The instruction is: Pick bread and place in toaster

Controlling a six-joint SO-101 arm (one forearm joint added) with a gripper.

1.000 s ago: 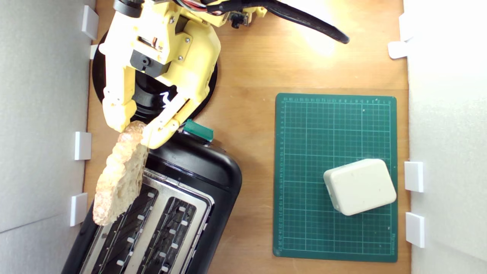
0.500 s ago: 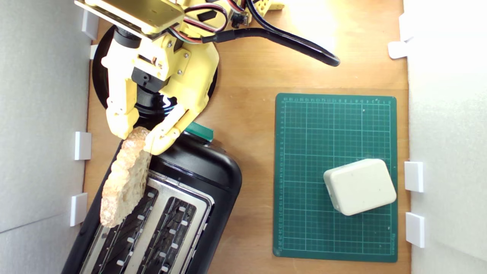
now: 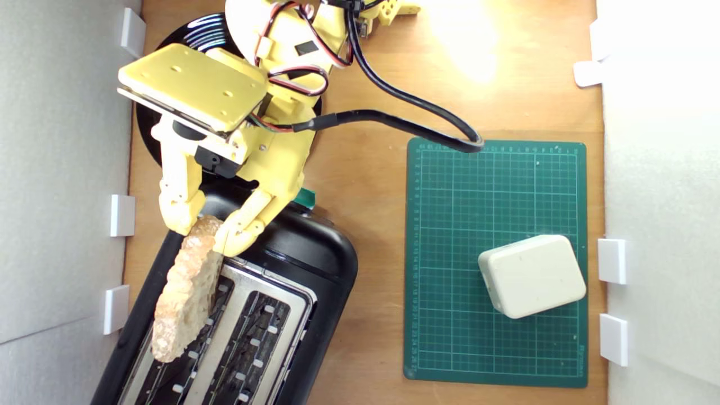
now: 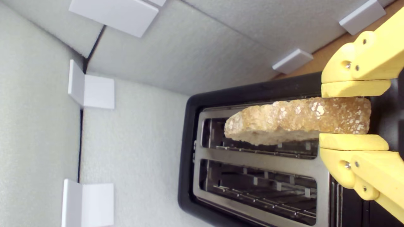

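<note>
My yellow gripper [image 3: 209, 232] is shut on one end of the bread [image 3: 185, 292], a crusty tan slice held on edge. The slice hangs lengthwise over the toaster [image 3: 315, 264], above the slot nearer the exterior view's left wall. In the wrist view the bread [image 4: 293, 121] sits between my two fingers [image 4: 353, 142], directly over one long slot of the toaster [image 4: 252, 156]; the other slot is bare. The toaster's green lever knob [image 3: 306, 197] peeks out beside my arm.
A round black plate [image 3: 197, 34] lies partly under my arm at the back. A green cutting mat [image 3: 450, 281] at the exterior view's right carries a cream rounded box [image 3: 531, 275]. White foam walls [image 3: 62, 169] with clips stand close along the toaster's left side.
My arm has come forward over the toaster, carrying the bread from beside its left edge to above the left slot. The grip on the slice is unchanged.
</note>
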